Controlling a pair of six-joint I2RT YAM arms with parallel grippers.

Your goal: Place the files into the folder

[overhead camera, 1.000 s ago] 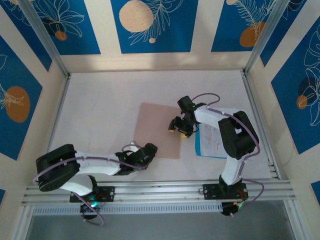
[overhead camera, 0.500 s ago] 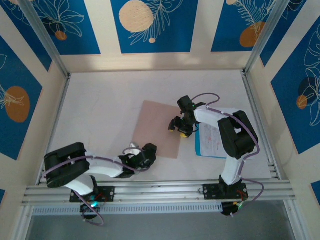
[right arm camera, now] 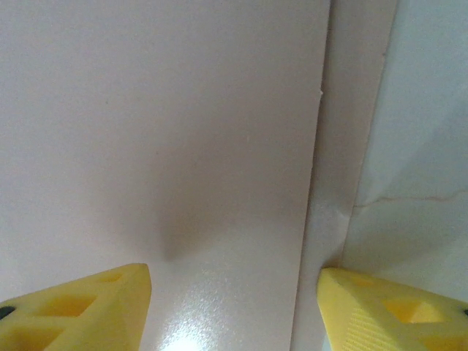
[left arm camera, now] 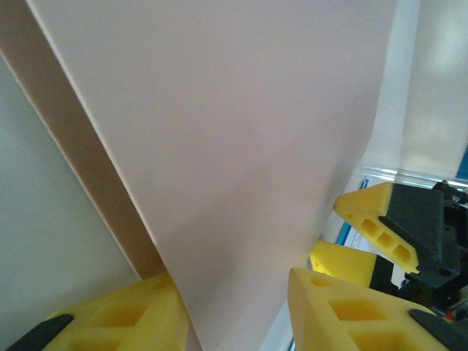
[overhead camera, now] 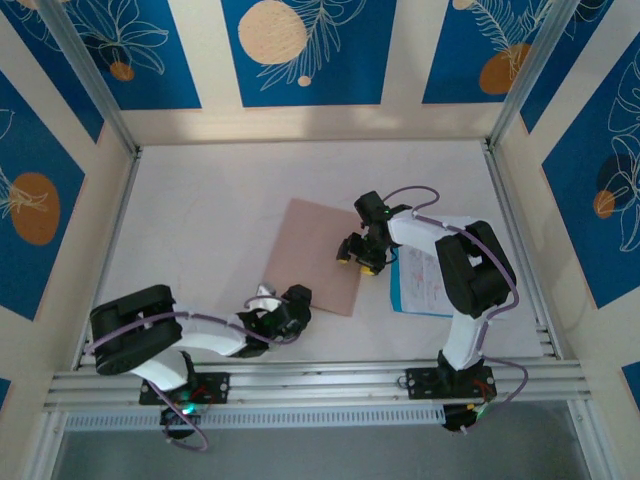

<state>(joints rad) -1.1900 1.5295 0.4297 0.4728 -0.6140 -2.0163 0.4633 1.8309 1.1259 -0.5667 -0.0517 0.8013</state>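
The pinkish-brown folder [overhead camera: 315,250] lies at the table's middle. My left gripper [overhead camera: 291,300] is at its near-left corner. In the left wrist view the folder's cover [left arm camera: 234,146] stands raised off the lower flap [left arm camera: 80,168], and its corner hangs between my left gripper's [left arm camera: 234,322] yellow fingers, which still show a gap. My right gripper [overhead camera: 358,258] stands open over the folder's right edge; one finger [right arm camera: 80,307] is over the cover [right arm camera: 161,146], the other [right arm camera: 395,307] past the edge. The files [overhead camera: 420,285], white sheets on a blue one, lie right of the folder, partly under the right arm.
Metal rails [overhead camera: 320,380] run along the near edge by the arm bases. Patterned blue and cream walls [overhead camera: 300,50] close in the back and both sides. Bare white table [overhead camera: 200,210] stretches left of and behind the folder.
My left gripper's jaws have narrowed around the folder's near-left corner, and the cover has lifted and swung slightly. The left arm's elbow has shifted right. The right arm has not moved.
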